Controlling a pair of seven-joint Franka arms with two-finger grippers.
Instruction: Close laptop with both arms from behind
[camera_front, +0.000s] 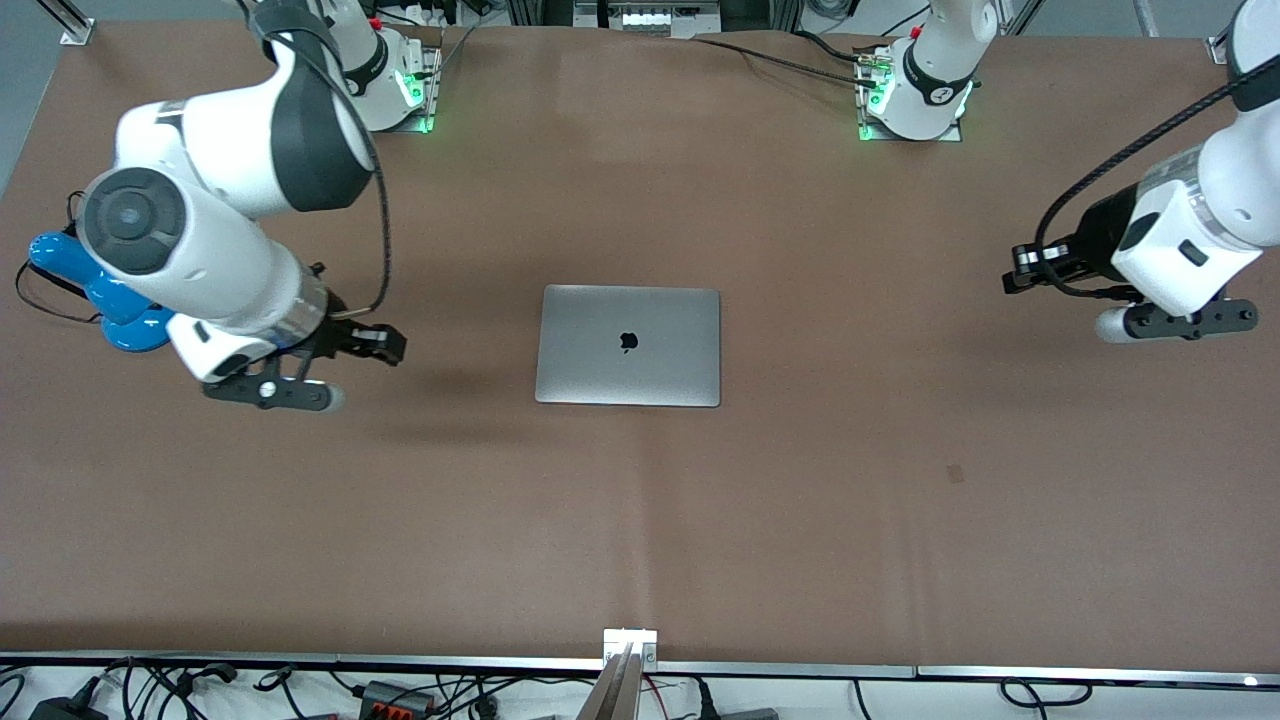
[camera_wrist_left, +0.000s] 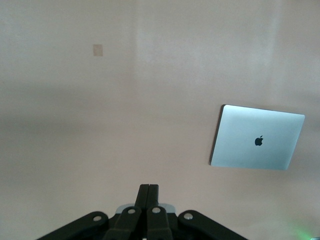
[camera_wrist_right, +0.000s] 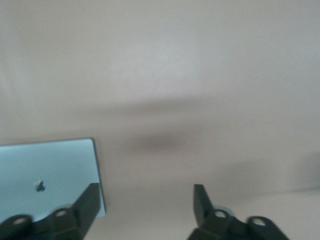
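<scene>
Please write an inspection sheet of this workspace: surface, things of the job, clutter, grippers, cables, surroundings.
Surface: brown table, one small dark mark.
Job's things: laptop shut, lid with logo up, flat at the table's middle.
Clutter: blue object at the right arm's end, partly hidden by that arm.
Grippers: left gripper shut, over bare table at the left arm's end; right gripper open, over bare table beside the laptop.
Cables: black cable on the right arm; black cable on the left arm.
Surroundings: loose wires below the table's near edge.
</scene>
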